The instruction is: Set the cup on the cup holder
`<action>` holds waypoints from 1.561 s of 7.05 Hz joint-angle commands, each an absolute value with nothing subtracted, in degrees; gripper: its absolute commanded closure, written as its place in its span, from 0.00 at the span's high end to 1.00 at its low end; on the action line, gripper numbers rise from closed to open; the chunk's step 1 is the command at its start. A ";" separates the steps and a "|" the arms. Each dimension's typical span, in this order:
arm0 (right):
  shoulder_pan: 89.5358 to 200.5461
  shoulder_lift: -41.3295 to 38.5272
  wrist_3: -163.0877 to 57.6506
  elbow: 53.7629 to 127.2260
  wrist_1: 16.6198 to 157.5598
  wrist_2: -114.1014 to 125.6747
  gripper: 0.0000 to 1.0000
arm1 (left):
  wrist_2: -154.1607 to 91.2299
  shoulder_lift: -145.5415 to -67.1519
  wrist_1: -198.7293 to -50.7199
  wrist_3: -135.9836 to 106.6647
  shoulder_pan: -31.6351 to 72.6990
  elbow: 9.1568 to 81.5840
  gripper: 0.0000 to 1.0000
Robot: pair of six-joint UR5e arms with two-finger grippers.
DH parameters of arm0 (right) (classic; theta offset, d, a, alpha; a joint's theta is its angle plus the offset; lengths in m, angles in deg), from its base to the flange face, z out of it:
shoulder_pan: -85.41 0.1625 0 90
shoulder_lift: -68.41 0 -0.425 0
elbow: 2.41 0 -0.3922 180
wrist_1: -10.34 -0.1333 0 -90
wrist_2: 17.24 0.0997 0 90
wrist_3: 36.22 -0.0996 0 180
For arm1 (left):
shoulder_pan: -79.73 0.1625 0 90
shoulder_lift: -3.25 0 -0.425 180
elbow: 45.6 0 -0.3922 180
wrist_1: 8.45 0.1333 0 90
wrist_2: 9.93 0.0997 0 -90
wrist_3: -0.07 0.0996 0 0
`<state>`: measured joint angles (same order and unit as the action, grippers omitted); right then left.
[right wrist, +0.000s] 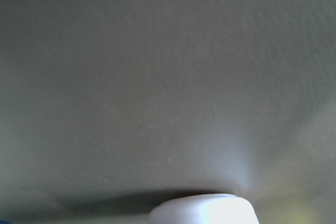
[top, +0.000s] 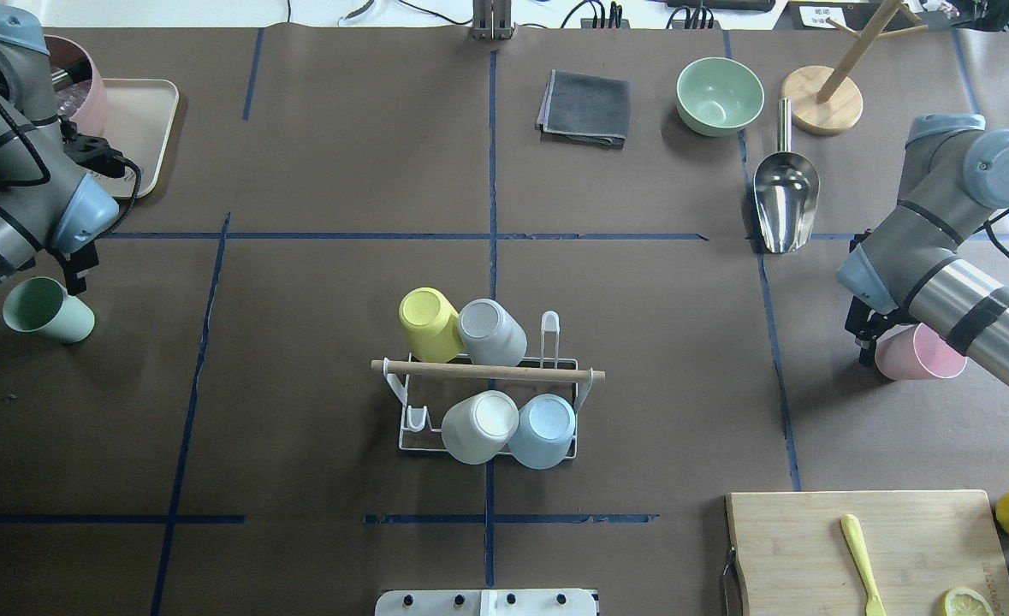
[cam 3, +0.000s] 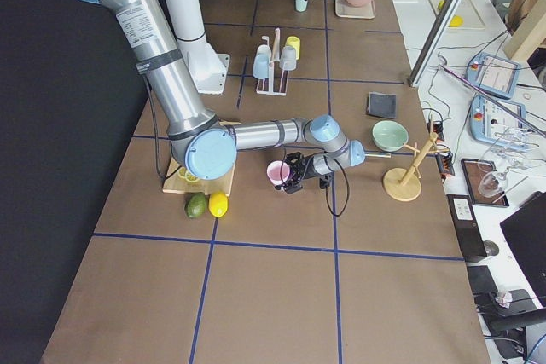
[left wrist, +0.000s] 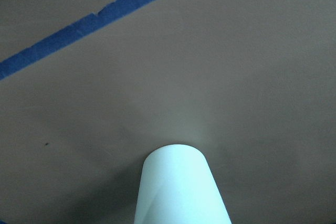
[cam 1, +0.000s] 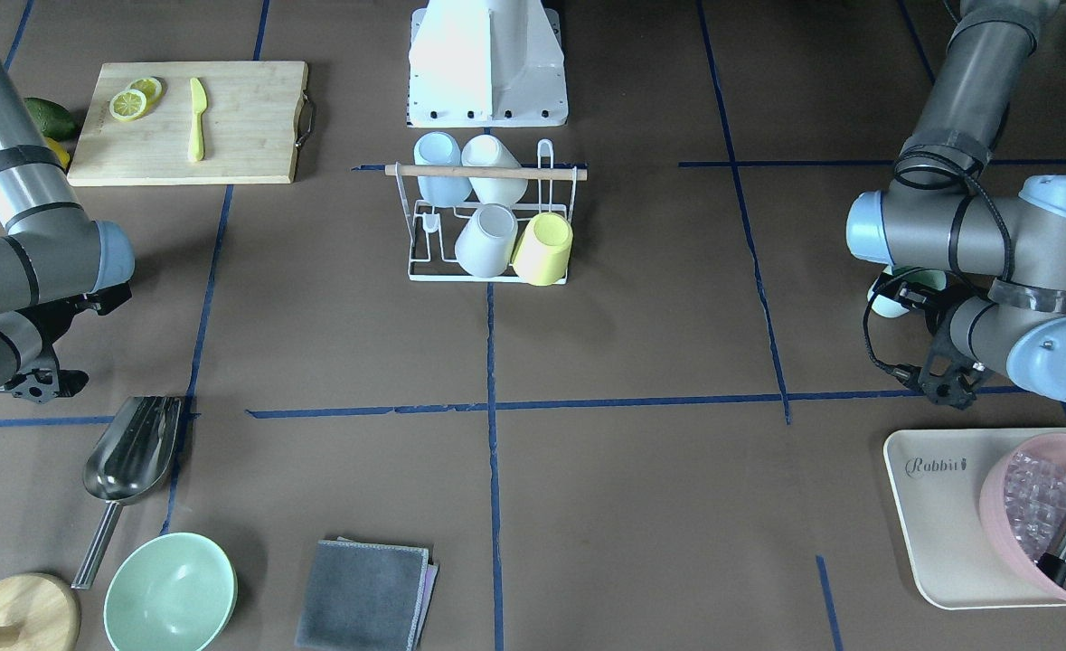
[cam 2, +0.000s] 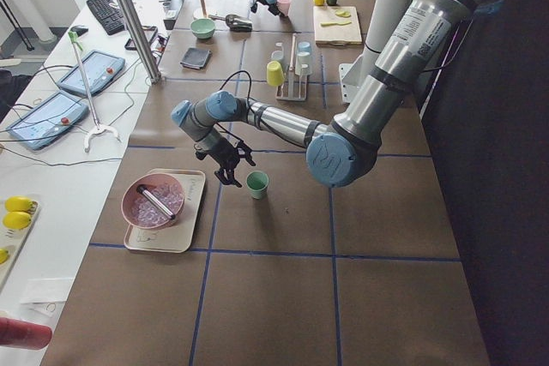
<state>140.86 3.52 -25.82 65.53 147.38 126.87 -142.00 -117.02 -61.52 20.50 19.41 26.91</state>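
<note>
A: Where are the cups that are not yet on the cup holder (top: 487, 370)?

B: I see two. The green cup (top: 46, 310) stands on the table far to the robot's left, just beside the left gripper (top: 74, 267). The pink cup (top: 922, 352) is far to the right, just beside the right gripper (top: 865, 329). Both are well apart from the holder in the middle.

A: Do the claws hold them?

B: The left one does not, it is open, though this is hard to see. I cannot tell this for the right one. The arms hide the fingers, and each wrist camera shows only a part of its cup.

A: And the holder is full?

B: Not fully. A yellow cup (top: 428, 322), a grey cup (top: 491, 331), a white cup (top: 480, 425) and a light blue cup (top: 543, 429) sit upside down on it. One tall prong (top: 549, 332) near the grey cup looks free.

A: How will such a cup handle?

B: I judge it is light and stiff, with a smooth wall and no handle, so it can slip. I would pinch the wall near the rim, or take the body across its middle. Then the mouth is free to turn down over the prong.
</note>
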 commanded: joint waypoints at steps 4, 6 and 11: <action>140.25 3.63 -25.14 64.47 147.45 125.76 0.26 | -142.82 -118.92 -62.06 20.81 19.70 19.45 1.00; 140.17 3.89 -25.14 64.47 147.54 125.76 0.22 | -142.82 -120.05 -61.97 20.73 20.05 16.73 1.00; 142.79 11.79 -25.67 65.61 152.81 118.13 0.10 | -144.66 -120.33 -59.88 20.73 22.33 14.17 1.00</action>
